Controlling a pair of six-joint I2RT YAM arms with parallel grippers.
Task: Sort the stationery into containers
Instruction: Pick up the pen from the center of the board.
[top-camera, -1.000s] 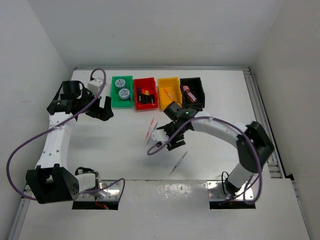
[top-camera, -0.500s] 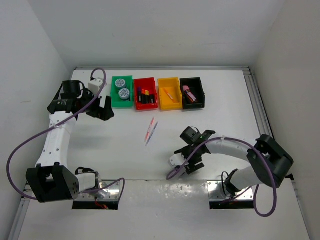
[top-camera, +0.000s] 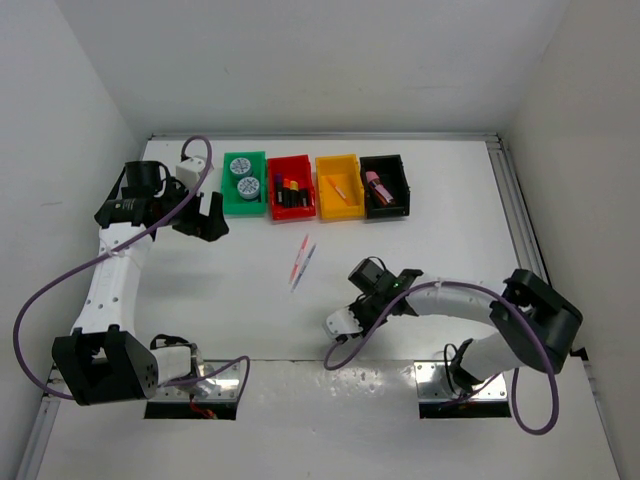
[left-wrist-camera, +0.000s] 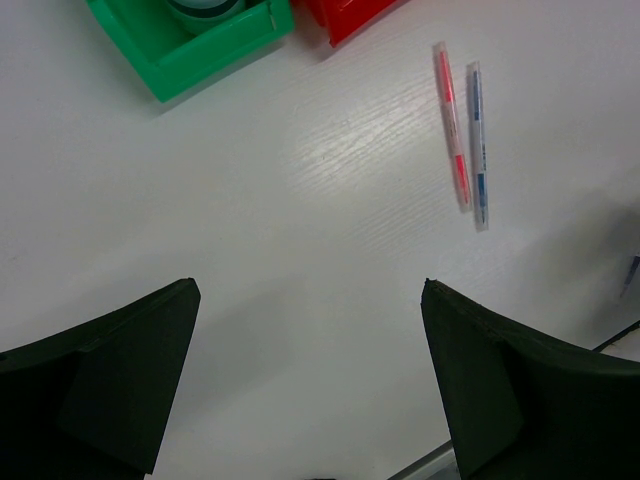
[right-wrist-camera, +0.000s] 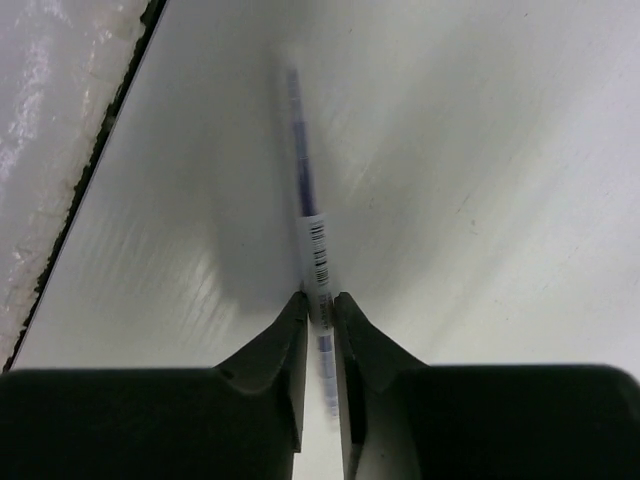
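Note:
My right gripper (right-wrist-camera: 320, 300) is shut on a thin clear pen (right-wrist-camera: 312, 225) with a bluish core and a barcode label, low over the table by its near edge. In the top view this gripper (top-camera: 358, 316) covers that pen. A pink pen (top-camera: 299, 258) and a grey pen (top-camera: 306, 267) lie side by side mid-table, and they also show in the left wrist view as pink pen (left-wrist-camera: 452, 125) and grey pen (left-wrist-camera: 479, 145). My left gripper (left-wrist-camera: 310, 290) hangs open over bare table near the green bin (top-camera: 244, 197). The red bin (top-camera: 291, 212), yellow bin (top-camera: 338, 212) and black bin (top-camera: 385, 212) stand in a row beside it.
Two rolls (top-camera: 240, 166) sit in the green bin, highlighters (top-camera: 290, 192) in the red, a pen (top-camera: 343, 190) in the yellow, a pink piece (top-camera: 377, 186) in the black. A metal strip (right-wrist-camera: 60, 150) marks the near table edge. A rail (top-camera: 520, 230) runs along the right side.
My right arm swung from the middle of the table down towards the near edge, then its jaws closed on the pen lying there. The left arm stayed still.

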